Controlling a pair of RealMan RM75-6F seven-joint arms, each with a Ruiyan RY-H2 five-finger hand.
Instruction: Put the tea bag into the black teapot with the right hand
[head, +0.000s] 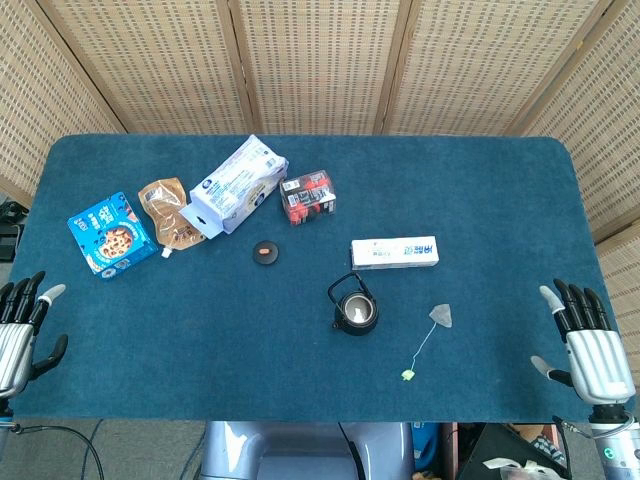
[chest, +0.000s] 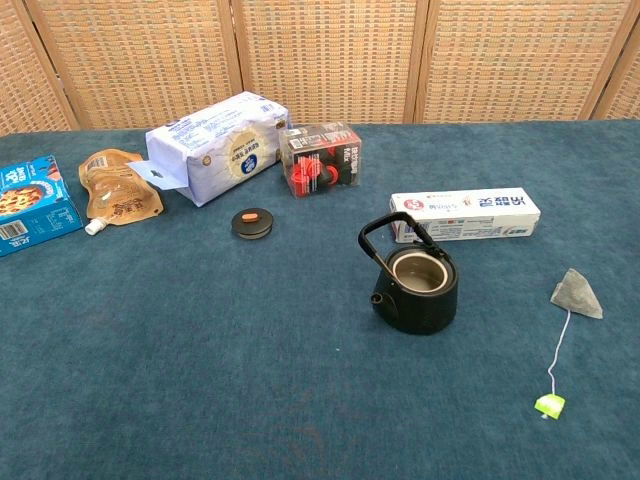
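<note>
A small black teapot (head: 354, 309) (chest: 418, 285) stands lidless near the table's middle, handle upright. Its black lid (head: 265, 252) (chest: 252, 223) with an orange knob lies apart to the left. The grey pyramid tea bag (head: 442, 316) (chest: 577, 294) lies right of the pot, its string running to a green tag (head: 408, 375) (chest: 548, 405). My right hand (head: 588, 345) hovers open above the table's right front edge, well away from the tea bag. At the left front edge my left hand (head: 20, 330) is open too. Neither hand shows in the chest view.
A white toothpaste box (head: 394, 252) (chest: 464, 214) lies behind the pot. Further back are a red-black pack (head: 308, 196) (chest: 321, 160), a white-blue bag (head: 238, 186) (chest: 212, 146), a brown pouch (head: 167, 213) (chest: 120, 190) and a blue cookie box (head: 111, 233) (chest: 30, 202). Woven screens stand behind the table.
</note>
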